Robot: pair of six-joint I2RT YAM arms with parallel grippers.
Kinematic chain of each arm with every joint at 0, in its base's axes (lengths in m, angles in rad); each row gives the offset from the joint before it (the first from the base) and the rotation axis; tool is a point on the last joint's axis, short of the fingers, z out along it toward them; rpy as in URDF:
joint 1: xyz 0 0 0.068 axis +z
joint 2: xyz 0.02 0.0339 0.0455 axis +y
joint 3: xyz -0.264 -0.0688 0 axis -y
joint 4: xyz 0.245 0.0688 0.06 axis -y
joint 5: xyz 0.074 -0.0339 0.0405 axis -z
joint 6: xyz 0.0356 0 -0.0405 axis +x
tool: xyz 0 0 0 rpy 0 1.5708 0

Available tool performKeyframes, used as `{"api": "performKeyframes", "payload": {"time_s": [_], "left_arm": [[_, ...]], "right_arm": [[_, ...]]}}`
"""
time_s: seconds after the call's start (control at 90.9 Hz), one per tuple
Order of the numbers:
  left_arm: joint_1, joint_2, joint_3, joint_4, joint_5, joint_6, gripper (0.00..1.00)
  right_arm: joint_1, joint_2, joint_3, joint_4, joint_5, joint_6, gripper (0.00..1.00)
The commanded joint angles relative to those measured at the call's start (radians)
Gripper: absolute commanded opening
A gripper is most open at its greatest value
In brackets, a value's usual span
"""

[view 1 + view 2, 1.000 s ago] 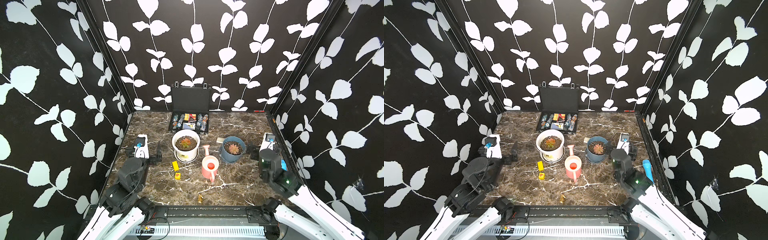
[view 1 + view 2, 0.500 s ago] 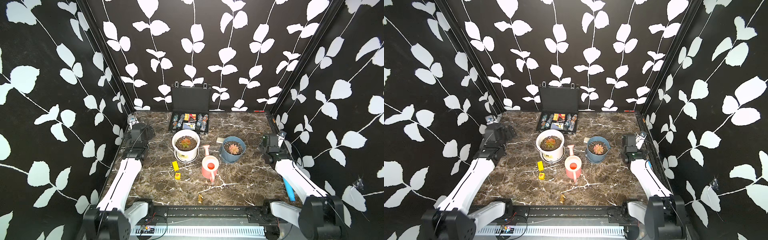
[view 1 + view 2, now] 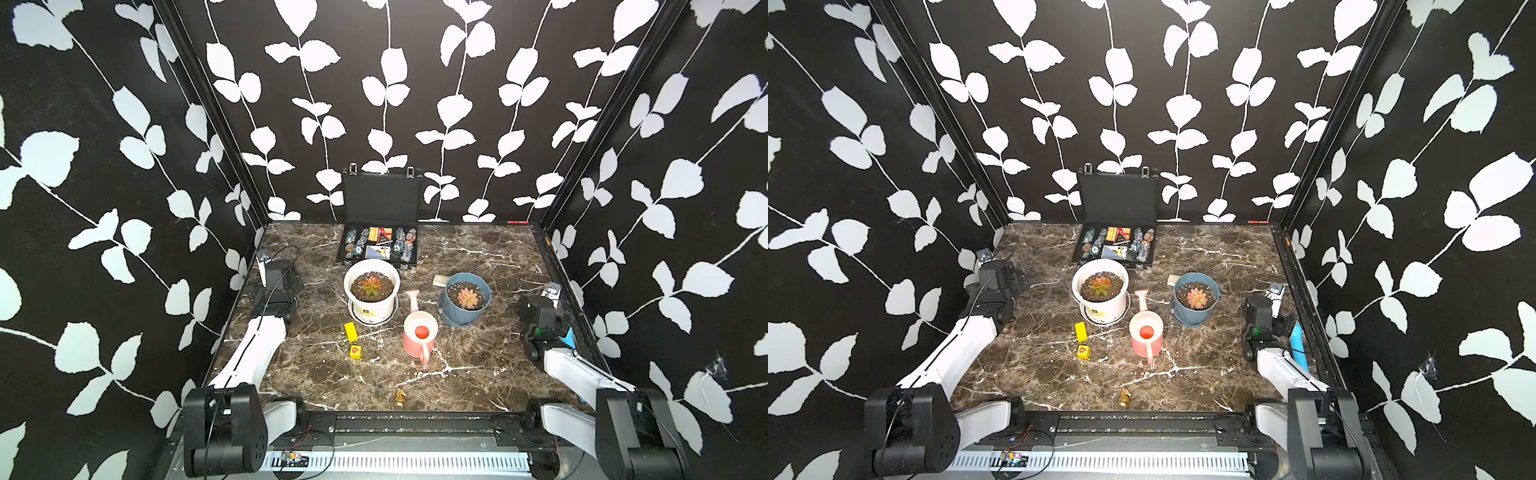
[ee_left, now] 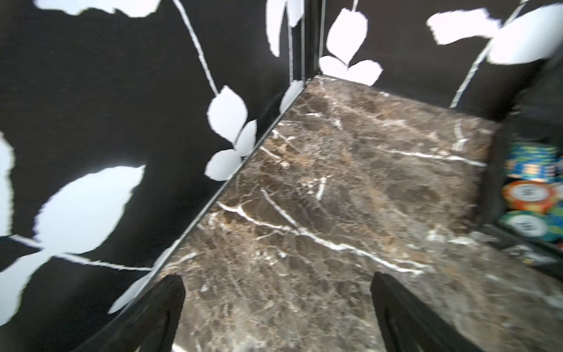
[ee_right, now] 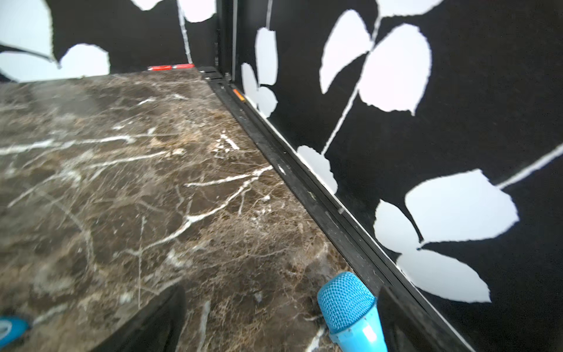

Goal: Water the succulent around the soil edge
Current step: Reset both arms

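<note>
1. The left hand is hovering low over the marbled worktop near the left wall. Its jaws are spread wide with nothing between them.
2. The right hand is gaping just as wide and empty at the worktop's right edge, with a blue microphone lying just beside one finger.
3. Well apart from both hands, the pink watering can is standing upright and untouched mid-worktop. Its spout is pointing back between the two pots, and a red ball is sitting in its open top.
4. Behind the can to the left, a green-and-orange succulent is growing in dark gritty soil in a white pot.
5. Behind the can to the right, a pink succulent is sitting as a tight rosette in a blue pot.
</note>
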Motion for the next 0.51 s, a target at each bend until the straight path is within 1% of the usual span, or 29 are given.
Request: {"api": "performKeyframes", "payload": {"time_s": [0.0, 0.077, 0.132, 0.187, 0.264, 0.341, 0.495], "left_arm": [[0.003, -0.025, -0.059, 0.051, -0.176, 0.013, 0.99], [0.003, -0.021, -0.089, 0.073, -0.204, 0.003, 0.99], [0.004, -0.009, -0.109, 0.102, -0.177, -0.003, 0.99], [0.004, 0.014, -0.124, 0.128, -0.152, -0.007, 0.99], [0.003, 0.053, -0.151, 0.202, -0.126, 0.008, 0.99], [0.003, 0.093, -0.169, 0.244, -0.105, 0.019, 0.99], [0.003, 0.107, -0.253, 0.436, -0.026, 0.046, 0.99]], "right_arm": [[-0.004, -0.028, -0.053, 0.212, -0.120, -0.122, 1.00], [-0.004, -0.054, -0.102, 0.284, -0.219, -0.141, 1.00], [-0.003, -0.045, -0.130, 0.340, -0.281, -0.154, 1.00], [-0.003, -0.034, -0.140, 0.367, -0.316, -0.166, 0.99], [-0.003, -0.002, -0.151, 0.451, -0.347, -0.157, 0.99], [0.000, 0.070, -0.153, 0.534, -0.366, -0.148, 0.99], [0.006, 0.117, -0.134, 0.558, -0.347, -0.137, 0.99]]}}
